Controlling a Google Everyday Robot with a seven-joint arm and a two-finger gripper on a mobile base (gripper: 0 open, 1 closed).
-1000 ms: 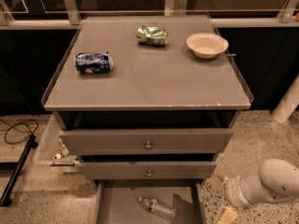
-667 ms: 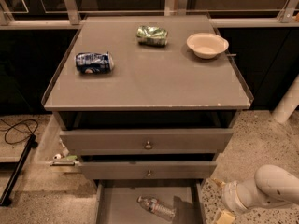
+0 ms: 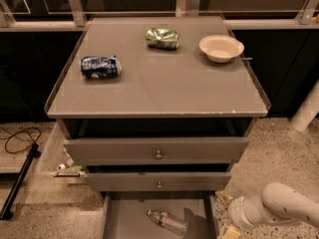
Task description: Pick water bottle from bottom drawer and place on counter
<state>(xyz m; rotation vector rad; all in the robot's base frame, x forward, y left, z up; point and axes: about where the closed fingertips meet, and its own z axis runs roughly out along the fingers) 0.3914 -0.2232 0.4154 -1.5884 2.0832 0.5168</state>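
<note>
- The water bottle [image 3: 167, 222] lay on its side on the floor of the bottom drawer [image 3: 124, 222].
- It lay slanted, with one end toward the far left and the other toward the near right.
- It sat near the middle of the drawer floor and nothing was holding it.
- The bottom drawer was pulled out toward the near side, so its flat grey floor showed.
- Above it were the middle drawer [image 3: 199, 181] and the top drawer [image 3: 204, 150], each with a small round knob in the middle of its front.
- The counter [image 3: 164, 88] was the big flat grey top of the cabinet.
- A squashed blue can [image 3: 100, 66] lay on the left part of the counter.
- A squashed green can [image 3: 162, 38] lay toward the far side, near the middle.
- A pale bowl [image 3: 221, 48] stood toward the far right, well apart from the blue can.
- The robot's white arm [image 3: 281, 209] came in low from the right, above the speckled floor [image 3: 284, 148].
- The gripper [image 3: 229, 231] was at the near bottom edge, just beside the right side of the bottom drawer.
- It was apart from the bottle and did not touch it.
- The gripper was spread apart.
- A black cable [image 3: 20, 135] lay looped on the floor to the left of the cabinet.
- Some small bits [image 3: 67, 170] lay on the floor by the left side of the drawers; what they were could not be told.
</note>
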